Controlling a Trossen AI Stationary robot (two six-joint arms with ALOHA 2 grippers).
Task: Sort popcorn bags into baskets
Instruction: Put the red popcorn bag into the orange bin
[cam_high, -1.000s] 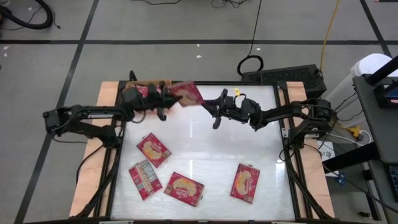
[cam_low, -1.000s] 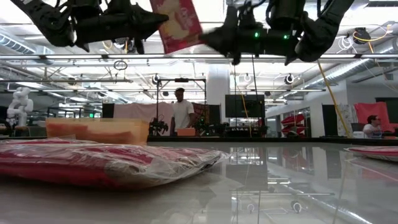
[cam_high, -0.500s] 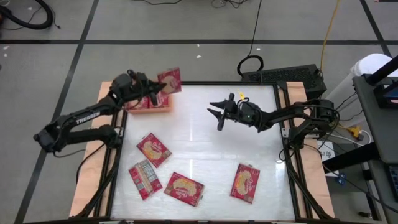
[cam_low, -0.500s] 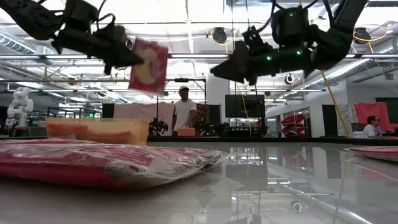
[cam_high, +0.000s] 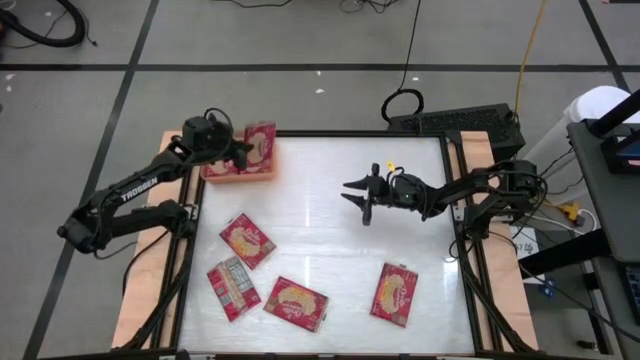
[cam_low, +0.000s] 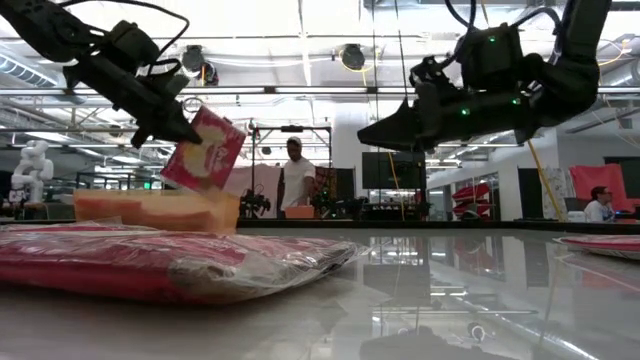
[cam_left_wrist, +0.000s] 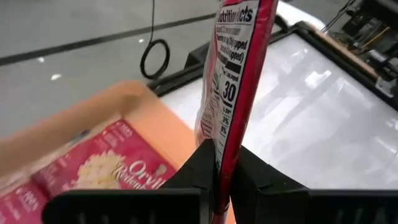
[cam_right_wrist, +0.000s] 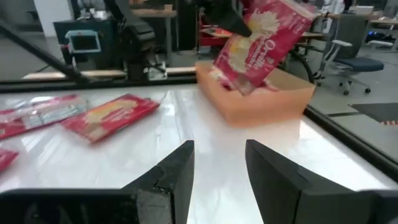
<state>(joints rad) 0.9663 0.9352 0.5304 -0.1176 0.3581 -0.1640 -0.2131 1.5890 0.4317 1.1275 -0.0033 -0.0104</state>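
Hiding most of orange basket (cam_high: 240, 172): left gripper (cam_high: 238, 152), clamped on popcorn bag (cam_high: 259, 148), tilted above it. Basket contents partly cut off. Bag lower, nearer basket than half second ago. Right gripper (cam_high: 358, 197) mid-table, fingers apart, empty, pulled back rightward.

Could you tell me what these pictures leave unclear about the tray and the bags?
- How many bags lie in the orange tray: high view, hidden by the left end effector and its held bag.
- Tray floor: low view, hidden by its wall.
- Table bags' small print: too small.
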